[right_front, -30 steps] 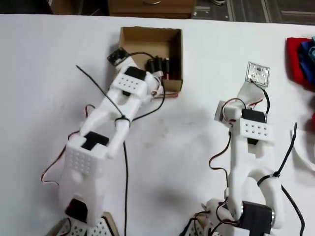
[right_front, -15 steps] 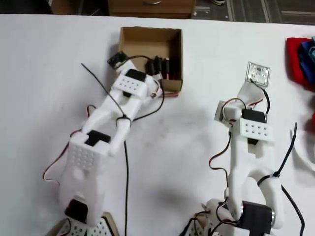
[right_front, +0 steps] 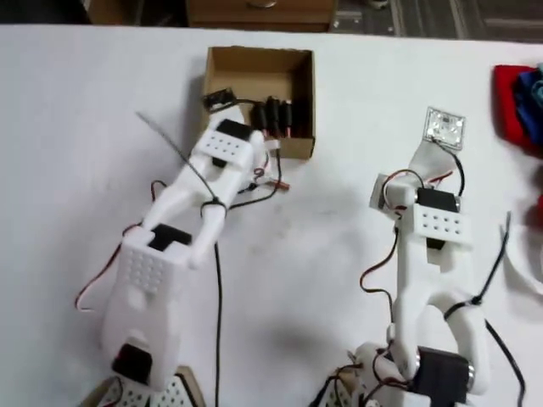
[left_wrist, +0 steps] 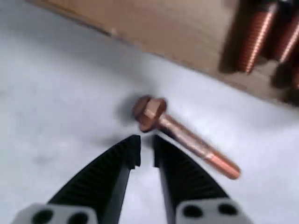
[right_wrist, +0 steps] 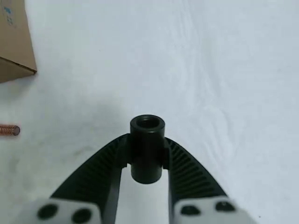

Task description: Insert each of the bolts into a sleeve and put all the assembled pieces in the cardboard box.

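We saw the white table (right_front: 322, 280) bearing the cardboard box (right_front: 254, 59), with dark assembled pieces (right_front: 273, 114) inside (count unclear). The left gripper (left_wrist: 146, 148) hung just outside the box, fingers narrowly parted and empty, tips just short of 1 copper bolt (left_wrist: 184, 137) lying on the table. The right gripper (right_wrist: 145, 153) clamped 1 black sleeve (right_wrist: 147, 135) upright, well apart from the box.

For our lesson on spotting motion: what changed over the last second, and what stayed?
The left arm's wrist turned beside the cardboard box; the bolt shifted from the box's front edge out onto the table, clear of the fingers of the left gripper. The right gripper, shut on its sleeve, stayed put.
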Robot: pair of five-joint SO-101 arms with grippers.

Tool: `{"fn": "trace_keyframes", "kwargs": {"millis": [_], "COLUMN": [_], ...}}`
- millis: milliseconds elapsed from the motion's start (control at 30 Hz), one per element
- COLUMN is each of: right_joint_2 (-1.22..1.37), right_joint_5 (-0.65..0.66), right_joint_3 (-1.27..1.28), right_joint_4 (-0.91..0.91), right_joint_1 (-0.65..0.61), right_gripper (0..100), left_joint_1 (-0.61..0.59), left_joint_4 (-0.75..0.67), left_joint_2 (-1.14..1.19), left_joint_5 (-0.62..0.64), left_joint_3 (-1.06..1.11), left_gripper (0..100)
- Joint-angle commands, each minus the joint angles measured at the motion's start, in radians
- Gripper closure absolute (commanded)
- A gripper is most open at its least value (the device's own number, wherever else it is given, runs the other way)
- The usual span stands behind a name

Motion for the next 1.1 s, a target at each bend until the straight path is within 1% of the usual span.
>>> {"fn": "trace_keyframes", "kwargs": {"millis": [0,100,200,300,467,600,700,833,1067], "right_joint_2": [-0.058,-0.058,-0.058,-0.058,-0.058,-0.058,-0.058,-0.058,-0.058], "right_joint_5": [-0.009,-0.009,-0.009,-0.009,-0.009,-0.009,-0.009,-0.009,-0.009], "right_joint_3": [-0.006,-0.006,-0.006,-0.006,-0.006,-0.006,-0.006,-0.006,-0.006], "right_joint_4": [-0.013,-0.013,-0.013,-0.013,-0.013,-0.012,-0.010,-0.010,-0.010], "right_joint_1": [0.010,0.010,0.010,0.010,0.010,0.010,0.010,0.012,0.012], "right_gripper": [97.8,97.8,97.8,97.8,97.8,97.8,97.8,97.8,97.8], "left_joint_1": [0.000,0.006,0.020,0.046,0.069,0.063,0.057,0.052,0.051], "left_joint_4": [0.063,0.118,0.187,0.218,0.199,0.176,0.172,0.169,0.172], "left_joint_2": [-0.032,-0.043,-0.035,-0.032,-0.031,-0.011,0.034,0.094,0.121], "left_joint_5": [-0.038,-0.061,-0.060,-0.049,0.078,0.207,0.272,0.287,0.287], "left_joint_3": [-0.076,-0.170,-0.263,-0.297,-0.294,-0.297,-0.302,-0.302,-0.298], "left_gripper": [78,69,65,65,65,65,65,65,65]}}
